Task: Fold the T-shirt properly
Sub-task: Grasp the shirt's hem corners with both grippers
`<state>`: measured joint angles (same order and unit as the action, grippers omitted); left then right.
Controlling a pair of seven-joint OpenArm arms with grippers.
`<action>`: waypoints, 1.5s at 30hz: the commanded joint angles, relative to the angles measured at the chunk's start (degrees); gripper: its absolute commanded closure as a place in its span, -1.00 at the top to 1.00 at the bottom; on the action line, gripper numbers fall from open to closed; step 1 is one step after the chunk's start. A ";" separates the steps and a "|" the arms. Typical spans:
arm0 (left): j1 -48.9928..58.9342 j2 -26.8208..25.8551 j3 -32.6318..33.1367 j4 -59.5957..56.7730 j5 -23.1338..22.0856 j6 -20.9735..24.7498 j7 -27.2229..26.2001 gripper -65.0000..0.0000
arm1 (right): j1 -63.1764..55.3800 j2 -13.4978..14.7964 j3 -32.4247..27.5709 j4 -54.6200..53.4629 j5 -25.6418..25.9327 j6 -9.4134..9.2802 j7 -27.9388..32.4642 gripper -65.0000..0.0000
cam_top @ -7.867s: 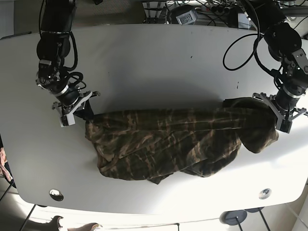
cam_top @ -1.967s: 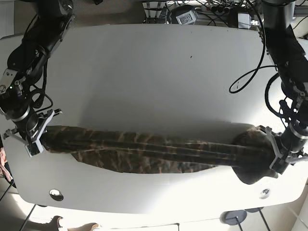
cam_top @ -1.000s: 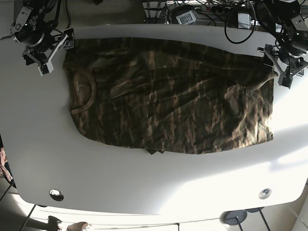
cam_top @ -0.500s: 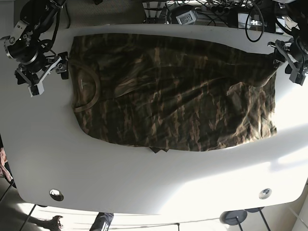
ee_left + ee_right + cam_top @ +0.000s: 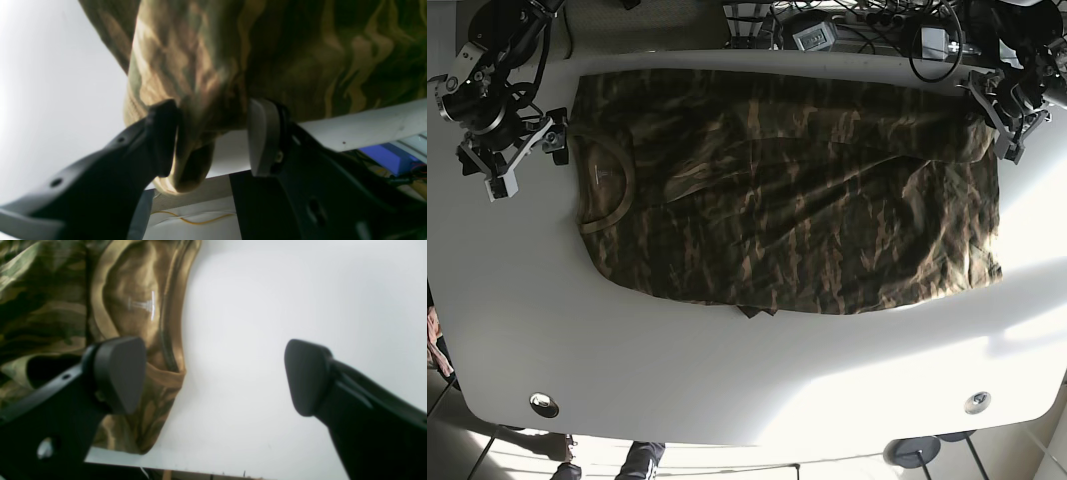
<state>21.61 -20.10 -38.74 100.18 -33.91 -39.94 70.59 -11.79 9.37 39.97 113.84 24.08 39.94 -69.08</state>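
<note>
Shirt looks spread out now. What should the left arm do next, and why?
Probably open the left gripper wider and back it off the hem. Its fingers are part open around a bunch of the T-shirt at the far table edge, while the right gripper is open beside the collar. The shirt lies spread flat, so moving clear of that corner would let it settle before folding.

1. A white table (image 5: 727, 370) lies under me, with a round fitting (image 5: 544, 405) near one front corner and another (image 5: 976, 402) near the other.
2. Cables (image 5: 867, 20) tangle behind its far edge.
</note>
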 commanded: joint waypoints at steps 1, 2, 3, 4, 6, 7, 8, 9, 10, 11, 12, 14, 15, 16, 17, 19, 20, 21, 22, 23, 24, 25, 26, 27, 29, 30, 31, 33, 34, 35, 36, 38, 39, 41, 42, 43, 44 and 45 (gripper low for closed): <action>-0.29 -1.40 -0.51 1.05 -0.77 -0.06 -1.18 -0.08 | 1.99 0.79 0.25 -0.30 0.50 0.06 1.34 0.96; -0.55 -1.48 -0.51 1.14 -0.77 -0.06 -1.18 -0.08 | 3.04 0.79 0.17 -1.80 0.50 0.06 1.34 0.96; -1.78 -1.57 -0.78 1.23 -0.77 -0.06 -1.18 -0.08 | 4.36 0.79 0.17 -3.82 0.50 0.06 1.34 0.96; -3.36 -1.57 -1.83 1.23 -0.51 -0.06 -1.18 -0.08 | 6.21 0.88 0.08 -6.19 0.50 0.06 1.34 0.95; -5.91 -1.57 -4.20 1.23 -0.42 -0.06 -1.18 -0.08 | 10.08 1.67 -1.77 -11.12 0.50 0.06 1.43 0.95; -7.32 -1.57 -5.26 1.23 -0.42 -0.06 -1.18 -0.08 | 11.75 2.81 -3.53 -13.31 0.50 0.06 1.61 0.95; -9.08 -1.57 -6.14 1.23 -0.42 -0.06 -1.18 -0.08 | 13.33 3.60 -5.11 -15.42 0.50 0.06 2.40 0.95; -11.01 -1.57 -7.19 1.23 -0.33 -0.06 -1.18 -0.08 | 14.91 3.95 -6.60 -17.45 0.50 0.06 3.89 0.95; -13.56 -1.57 -9.13 1.23 0.20 -0.06 -1.18 -0.08 | 16.76 4.48 -9.06 -20.08 0.50 0.06 6.18 0.95; -15.14 -1.57 -10.36 1.23 1.34 -0.06 -1.18 -0.08 | 17.90 4.57 -10.73 -22.28 0.50 0.06 7.58 0.95; -16.99 -1.57 -11.24 1.23 2.83 -0.06 -1.27 -0.08 | 19.40 4.66 -12.14 -24.39 0.50 0.06 9.08 0.95; -20.86 -1.40 -12.73 1.23 5.91 -0.06 -1.27 -0.08 | 22.30 6.15 -14.60 -29.49 0.50 0.06 11.89 0.95; -22.35 -1.40 -13.26 1.14 7.41 -0.06 -1.27 -0.08 | 23.53 6.68 -16.10 -32.57 0.50 0.06 13.56 0.95; -24.20 -1.31 -13.87 1.14 9.52 -0.06 -1.27 -0.08 | 25.37 7.03 -18.30 -36.61 0.50 0.06 16.64 0.95; -25.08 -1.31 -13.96 1.14 10.83 -0.06 -1.44 -0.08 | 26.17 7.03 -19.44 -39.25 0.50 0.06 18.57 0.95; -27.54 -1.31 -13.96 1.14 13.21 -0.06 -1.44 -0.08 | 28.01 8.35 -21.64 -43.91 0.50 0.06 22.09 0.95; -28.24 -1.31 -13.96 1.14 13.91 -0.06 -1.44 -0.08 | 28.63 8.88 -23.22 -45.84 0.50 0.06 23.76 0.95; -28.86 -1.31 -13.96 1.14 14.26 -0.06 -1.44 -0.08 | 29.15 9.05 -24.62 -47.95 0.50 0.06 25.43 0.95; -28.95 -1.31 -13.96 0.96 14.53 -0.06 -1.44 -0.08 | 29.77 9.23 -25.94 -51.03 0.50 0.06 27.98 0.95; -28.95 -1.31 -13.96 0.96 14.53 -0.06 -1.44 -0.08 | 30.12 9.23 -26.21 -52.87 0.41 0.06 29.83 0.95; -28.95 -1.31 -13.87 0.96 14.53 -0.06 -1.44 -0.08 | 30.30 9.32 -26.73 -54.11 0.41 0.06 31.14 0.95; -28.95 -1.40 -13.87 0.96 14.53 -0.06 -1.53 -0.08 | 30.30 9.49 -27.35 -54.81 0.41 0.06 32.02 0.95; -28.95 -1.48 -13.87 0.96 14.53 -0.06 -1.53 -0.08 | 30.21 10.46 -28.32 -55.16 0.41 0.06 33.25 0.95; -28.95 -1.48 -13.87 0.87 14.53 -0.06 -1.53 -0.08 | 30.12 10.46 -29.02 -55.60 0.41 0.06 34.13 0.95; -28.95 -1.48 -13.87 0.70 14.53 -0.06 -1.71 -0.08 | 30.12 10.37 -30.08 -57.45 0.50 0.06 34.66 0.95; -28.95 -1.48 -13.87 0.70 14.53 -0.06 -2.50 -0.08 | 30.12 10.28 -30.08 -57.71 0.50 0.06 34.66 0.92; -28.95 -1.40 -13.87 0.70 14.61 -0.06 -4.43 -0.08 | 29.86 9.49 -30.08 -57.71 0.50 0.06 34.66 0.83; -28.95 -1.31 -13.61 0.61 14.61 -0.06 -8.74 -0.07 | 28.80 8.26 -30.08 -57.45 0.50 0.06 34.66 0.49; -28.86 -1.31 -12.56 0.61 14.61 -0.06 -10.06 -0.07 | 28.80 8.00 -30.08 -57.71 0.50 0.06 34.66 0.26; -28.86 -1.48 -11.32 0.52 14.61 -0.06 -10.76 -0.06 | 28.80 8.00 -30.08 -57.80 0.50 0.06 34.66 0.07; -28.86 -1.48 -10.53 0.52 14.61 -0.06 -11.64 -0.06 | 28.80 7.91 -30.08 -57.80 0.50 0.06 34.66 -0.12; -28.86 -1.31 -9.13 -0.01 14.61 1.13 -15.51 -0.04 | 28.80 7.91 -29.99 -57.89 0.50 0.06 34.66 -0.58; -28.95 -1.31 -8.51 -1.41 14.61 4.47 -17.09 0.02 | 28.80 7.91 -29.99 -57.89 0.50 0.06 34.66 -0.74; -29.56 -1.48 -7.10 -5.28 14.44 10.36 -18.94 0.25 | 28.89 7.91 -29.99 -57.62 0.50 0.06 34.66 -0.93; -31.85 -1.57 -6.31 -8.18 14.53 13.88 -19.38 0.39 | 28.89 7.91 -29.99 -57.62 0.50 0.06 34.66 -0.93; -33.08 -1.57 -6.23 -10.82 14.53 15.64 -19.38 0.45 | 28.89 7.91 -29.90 -57.53 0.50 0.06 34.66 -0.93; -34.22 -1.66 -6.05 -13.54 14.53 17.13 -19.38 0.47 | 28.89 8.00 -29.90 -57.53 0.50 0.06 34.66 -0.93; -35.54 -2.54 -6.05 -18.03 14.53 17.75 -19.38 0.48 | 28.89 8.08 -29.90 -57.53 0.50 0.06 34.66 -0.93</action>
<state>-13.30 -21.15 -44.53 81.30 -18.94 -22.31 52.23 16.08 16.67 9.89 55.46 24.47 39.92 -34.30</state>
